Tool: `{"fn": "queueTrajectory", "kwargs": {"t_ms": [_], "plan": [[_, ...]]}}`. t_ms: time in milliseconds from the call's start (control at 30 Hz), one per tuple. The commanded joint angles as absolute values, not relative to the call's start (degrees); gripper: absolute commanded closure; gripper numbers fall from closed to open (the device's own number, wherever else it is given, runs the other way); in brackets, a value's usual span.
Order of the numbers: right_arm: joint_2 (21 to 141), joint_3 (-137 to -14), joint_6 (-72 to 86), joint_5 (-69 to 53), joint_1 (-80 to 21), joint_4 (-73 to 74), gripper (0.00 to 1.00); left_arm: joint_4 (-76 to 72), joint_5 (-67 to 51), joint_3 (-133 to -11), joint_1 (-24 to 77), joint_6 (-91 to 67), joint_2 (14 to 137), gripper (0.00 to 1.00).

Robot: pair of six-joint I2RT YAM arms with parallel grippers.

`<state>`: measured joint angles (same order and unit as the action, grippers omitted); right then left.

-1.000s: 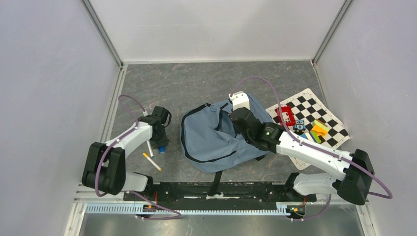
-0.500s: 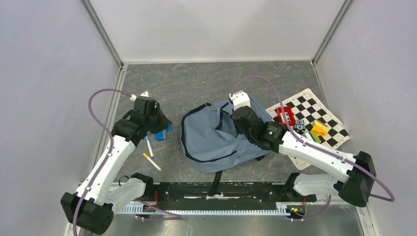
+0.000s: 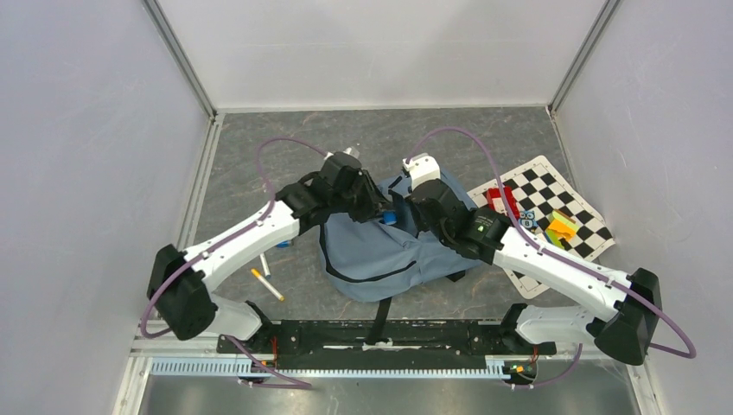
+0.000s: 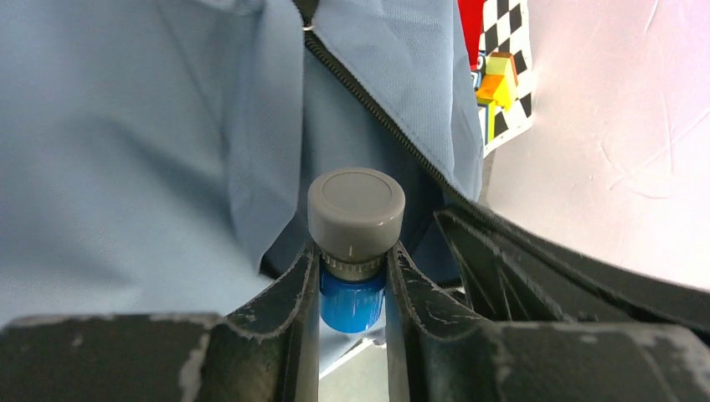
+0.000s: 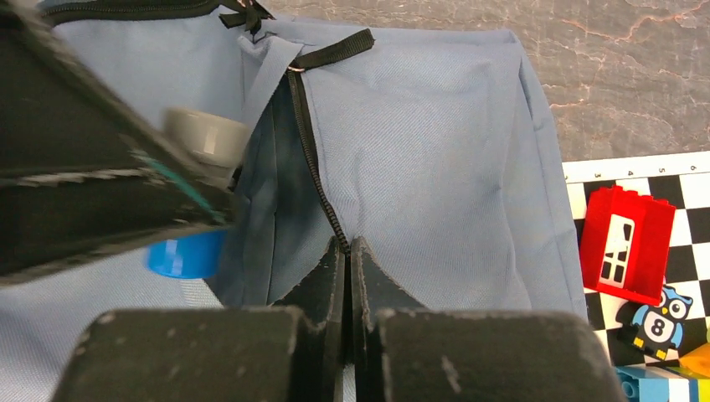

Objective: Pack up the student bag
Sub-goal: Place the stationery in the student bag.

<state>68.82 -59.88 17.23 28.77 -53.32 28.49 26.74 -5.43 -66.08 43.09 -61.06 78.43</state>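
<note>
While soft and creased, the student bag (image 3: 380, 251); cylindrical, the grey-capped bottle (image 4: 356, 226).

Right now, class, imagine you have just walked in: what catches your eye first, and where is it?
The big grey-blue student bag in the middle of the table draws the eye, its zip edge pinched by the right gripper. At its open mouth the left gripper holds a blue container with a grey cap. To the right lies a checkered board with bright toys.
</note>
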Motion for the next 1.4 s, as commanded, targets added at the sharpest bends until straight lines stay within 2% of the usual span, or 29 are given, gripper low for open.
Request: {"fn": "queueTrajectory", "kwargs": {"t_ms": [0, 100, 133, 167, 267, 333, 433, 600, 767, 933, 1067, 1233, 1367], "plan": [[67.5, -64.8, 16.7, 29.0, -53.2, 23.7, 1.0, 16.9, -10.0, -68.7, 44.7, -68.5, 82.8, 0.85], [67.0, -63.5, 16.9, 29.4, -53.1, 22.5, 1.0, 15.6, -10.7, -68.6, 45.2, -69.3, 84.5, 0.85], [67.0, -63.1, 17.2, 29.5, -53.0, 22.4, 1.0, 15.6, -11.0, -68.7, 45.2, -69.3, 84.7, 0.81], [67.0, -63.0, 17.4, 29.6, -53.1, 22.4, 1.0, 15.9, -11.2, -68.8, 45.2, -69.4, 85.0, 0.75], [66.9, -63.2, 17.4, 30.0, -53.0, 22.9, 1.0, 16.7, -11.1, -68.5, 45.2, -70.1, 84.9, 0.63], [66.6, -63.0, 16.8, 30.4, -53.0, 22.9, 1.0, 16.9, -10.4, -68.4, 45.2, -70.3, 84.7, 0.5], [66.5, -62.8, 16.3, 30.7, -52.7, 22.9, 1.0, 17.3, -10.2, -68.4, 45.2, -70.3, 84.6, 0.35], [66.8, -63.0, 15.7, 29.8, -52.5, 23.1, 1.0, 20.7, -5.0, -68.7, 45.2, -68.9, 81.3, 0.26], [66.6, -62.4, 16.4, 30.1, -52.3, 23.1, 1.0, 35.0, 9.0, -70.0, 43.0, -58.8, 73.3, 0.13], [66.8, -62.2, 16.4, 30.3, -51.9, 23.0, 1.0, 45.8, 12.0, -64.0, 30.4, -48.9, 68.1, 0.07], [66.3, -61.9, 16.3, 30.6, -51.6, 22.9, 1.0, 46.3, 12.4, -58.9, 17.9, -41.2, 67.7, 0.02], [66.1, -61.5, 16.5, 30.6, -51.4, 22.8, 1.0, 45.1, 15.7, -58.6, 8.5, -34.2, 75.1, 0.0], [66.2, -61.6, 16.5, 30.5, -51.3, 22.8, 1.0, 43.7, 19.6, -60.4, 5.4, -31.3, 83.7, 0.0]]}}
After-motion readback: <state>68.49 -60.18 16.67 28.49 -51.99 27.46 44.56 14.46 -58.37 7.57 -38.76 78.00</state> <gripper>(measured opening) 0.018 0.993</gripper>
